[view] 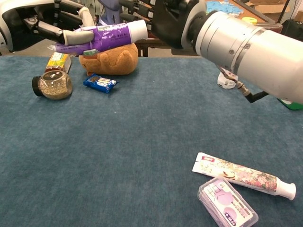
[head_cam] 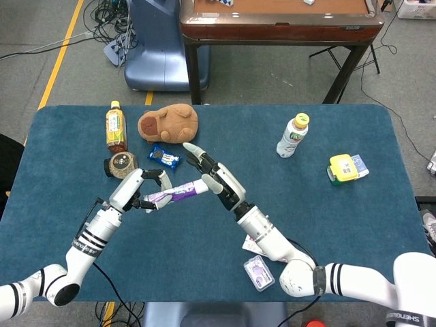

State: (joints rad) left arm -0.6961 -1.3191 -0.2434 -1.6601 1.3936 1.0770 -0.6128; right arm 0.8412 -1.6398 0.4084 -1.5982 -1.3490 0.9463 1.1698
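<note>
A purple tube [head_cam: 176,193] with a white cap is held above the blue table [head_cam: 354,218], its cap end tilted up toward the right. My left hand [head_cam: 138,193] grips the tube's flat end. My right hand [head_cam: 216,180] is beside the cap, fingers spread; I cannot tell whether it touches the cap. In the chest view the tube [view: 102,38] hangs in front of the plush toy, with the left hand [view: 52,28] around it and the right hand [view: 163,12] at the top edge, largely cut off.
At the back left are a tea bottle [head_cam: 116,126], a brown plush animal [head_cam: 168,122], a lidded jar [head_cam: 122,165] and a blue snack pack [head_cam: 163,157]. A white bottle [head_cam: 293,135] and a yellow box [head_cam: 346,168] sit on the right. A floral tube [view: 244,175] and a clear case [view: 227,206] lie at the front.
</note>
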